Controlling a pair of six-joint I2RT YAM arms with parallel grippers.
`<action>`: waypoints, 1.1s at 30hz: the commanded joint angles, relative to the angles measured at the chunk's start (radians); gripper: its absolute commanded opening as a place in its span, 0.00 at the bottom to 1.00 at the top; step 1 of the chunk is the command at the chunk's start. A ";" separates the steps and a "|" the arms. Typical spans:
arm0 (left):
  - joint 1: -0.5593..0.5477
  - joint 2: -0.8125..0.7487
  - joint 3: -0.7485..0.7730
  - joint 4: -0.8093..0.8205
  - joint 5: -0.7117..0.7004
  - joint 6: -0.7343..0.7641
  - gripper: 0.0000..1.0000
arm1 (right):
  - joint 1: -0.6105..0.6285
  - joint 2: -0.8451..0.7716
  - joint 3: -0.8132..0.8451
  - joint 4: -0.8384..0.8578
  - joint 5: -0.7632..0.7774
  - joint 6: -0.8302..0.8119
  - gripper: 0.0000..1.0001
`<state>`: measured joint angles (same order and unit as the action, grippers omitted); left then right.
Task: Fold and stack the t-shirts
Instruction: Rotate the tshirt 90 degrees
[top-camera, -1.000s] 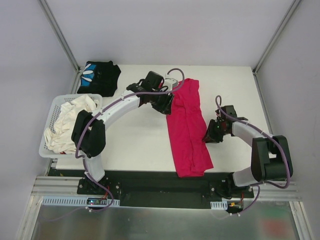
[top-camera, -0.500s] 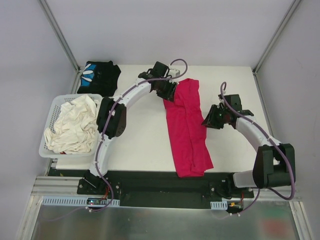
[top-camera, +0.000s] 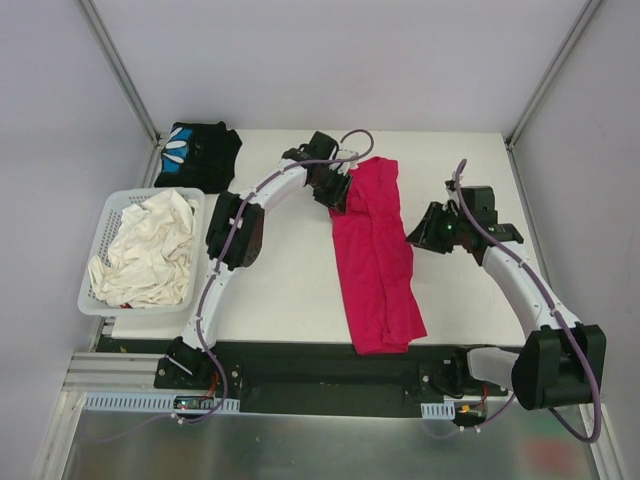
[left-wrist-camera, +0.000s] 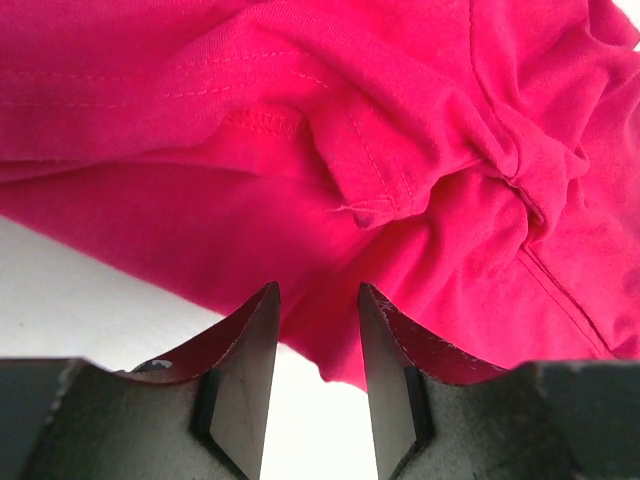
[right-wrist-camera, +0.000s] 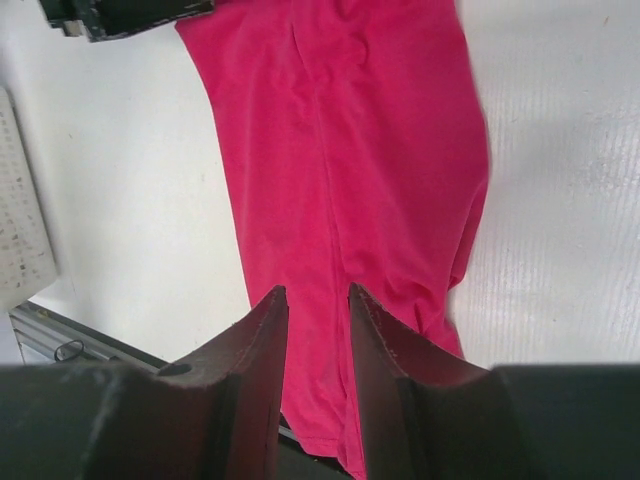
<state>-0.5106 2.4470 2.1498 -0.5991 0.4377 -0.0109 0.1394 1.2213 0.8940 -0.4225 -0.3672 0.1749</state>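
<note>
A magenta t-shirt (top-camera: 375, 255) lies folded lengthwise into a long strip down the middle of the white table (top-camera: 280, 280). It fills the left wrist view (left-wrist-camera: 330, 130) and shows in the right wrist view (right-wrist-camera: 350, 180). My left gripper (top-camera: 338, 195) is open and empty at the shirt's far left edge, low over its hem (left-wrist-camera: 318, 290). My right gripper (top-camera: 424, 236) is open and empty, raised beside the shirt's right edge (right-wrist-camera: 318, 300). A black t-shirt (top-camera: 197, 155) with a blue and white print lies folded at the far left corner.
A white basket (top-camera: 100, 235) holding crumpled cream shirts (top-camera: 145, 250) stands at the table's left edge. Metal frame posts rise at the far corners. The table's near edge meets a black rail (top-camera: 320, 365).
My left arm has stretched out and its gripper has settled at the shirt's far left edge. My right gripper has moved up and away from the shirt's right edge toward the far side.
</note>
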 joint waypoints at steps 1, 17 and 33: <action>0.003 0.033 0.074 -0.018 0.052 0.012 0.37 | -0.004 -0.040 0.054 -0.051 -0.015 -0.006 0.34; 0.064 0.133 0.194 -0.034 0.111 -0.107 0.35 | -0.004 -0.138 0.140 -0.142 -0.038 -0.005 0.34; 0.124 0.224 0.370 -0.022 0.090 -0.228 0.35 | -0.006 -0.220 0.154 -0.268 -0.042 -0.045 0.36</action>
<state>-0.4065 2.6633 2.4645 -0.6258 0.5411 -0.2024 0.1394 1.0462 1.0107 -0.6445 -0.4053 0.1528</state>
